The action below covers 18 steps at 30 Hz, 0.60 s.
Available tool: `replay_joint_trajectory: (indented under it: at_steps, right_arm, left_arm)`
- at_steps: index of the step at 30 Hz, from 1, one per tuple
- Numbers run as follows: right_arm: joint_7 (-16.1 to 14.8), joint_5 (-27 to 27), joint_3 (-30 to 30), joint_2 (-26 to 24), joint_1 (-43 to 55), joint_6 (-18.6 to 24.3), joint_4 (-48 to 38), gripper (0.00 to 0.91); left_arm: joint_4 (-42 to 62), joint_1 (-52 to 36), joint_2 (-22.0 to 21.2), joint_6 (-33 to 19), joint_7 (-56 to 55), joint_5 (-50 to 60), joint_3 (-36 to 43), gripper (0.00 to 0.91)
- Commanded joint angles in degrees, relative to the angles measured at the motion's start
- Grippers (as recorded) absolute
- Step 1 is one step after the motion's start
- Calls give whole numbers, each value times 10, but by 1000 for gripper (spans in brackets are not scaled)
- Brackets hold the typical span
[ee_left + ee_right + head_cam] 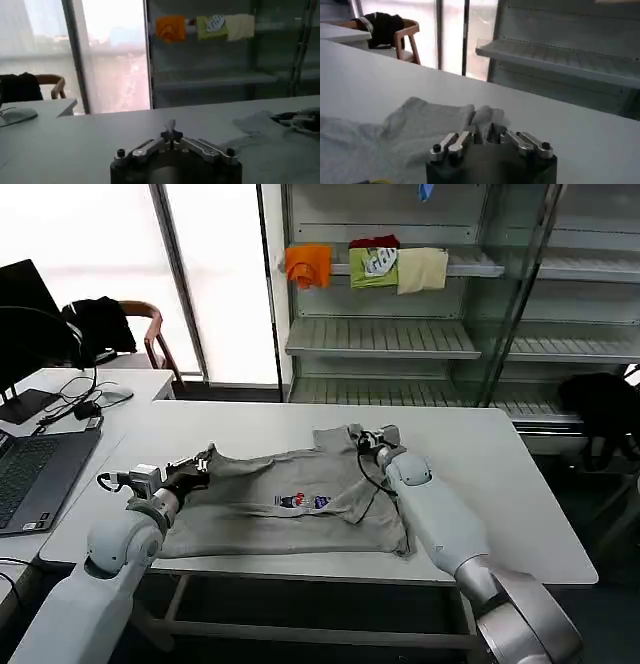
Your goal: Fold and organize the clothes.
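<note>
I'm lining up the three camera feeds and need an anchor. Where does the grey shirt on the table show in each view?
Head view: the grey shirt lies spread across the middle of the white table, between both grippers.
Left wrist view: a crumpled part of it lies on the table beyond the left gripper, which pinches a bit of cloth.
Right wrist view: bunched fabric at the right gripper.
Shared landmark: the wooden chair with a black garment.

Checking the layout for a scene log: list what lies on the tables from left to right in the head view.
Laptop → left gripper, pinching the shirt's left edge → grey shirt with its chest print → right gripper, shut on the shirt's far right corner → bare white table.
</note>
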Motion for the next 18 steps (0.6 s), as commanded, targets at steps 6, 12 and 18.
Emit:
replay_joint_trajectory:
  at_steps: [6, 12, 18]
  right_arm:
    - [-6, 7, -4, -18, -4, 8, 48, 0]
    - [0, 81, -19, -70, -19, 19, 153, 0]
    - [32, 140, -19, -123, -34, 44, 243, 0]
  left_arm:
    - [1, -3, 3, -3, -3, -3, -2, 0]
    - [10, -9, 5, -14, -10, -3, -5, 0]
    - [23, -7, 5, -21, -11, 3, -7, 0]
